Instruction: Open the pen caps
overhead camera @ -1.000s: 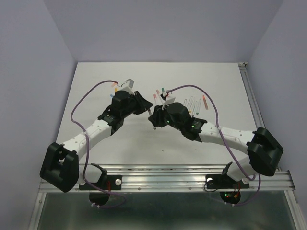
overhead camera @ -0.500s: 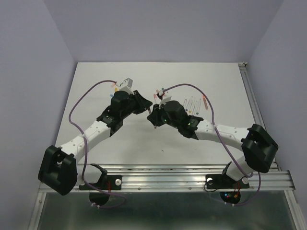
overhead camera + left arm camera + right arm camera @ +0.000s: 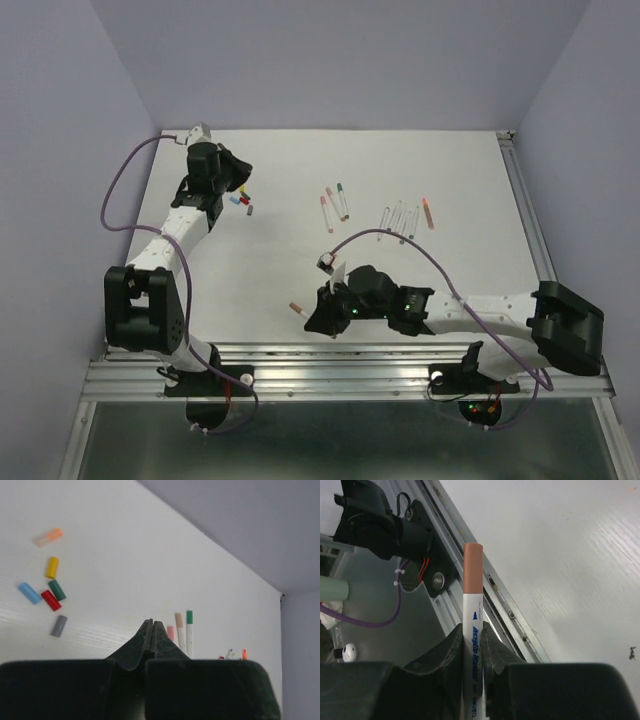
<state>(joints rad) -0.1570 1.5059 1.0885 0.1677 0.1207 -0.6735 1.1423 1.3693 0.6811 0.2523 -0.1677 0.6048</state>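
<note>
Tan-capped pen [image 3: 472,611] sits clamped by its barrel in right fingers [image 3: 451,647], cap [image 3: 473,567] free for pulling; left fingers [image 3: 144,637] clenched empty.

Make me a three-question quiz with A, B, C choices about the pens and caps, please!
1. Where do the loose caps lie?
A. at the far left of the table
B. at the near right corner
C. right in the middle

2. How many loose caps show in the left wrist view?
A. three
B. six
C. ten

3. The pen in the right jaws has its cap:
A. still on
B. pulled off
C. snapped in half

Answers:
1 A: the top view shows them clustered at the far left.
2 B: one each of orange, yellow, blue, green, red and grey.
3 A: the peach cap sits on the barrel's tip, above the closed jaws.
</note>
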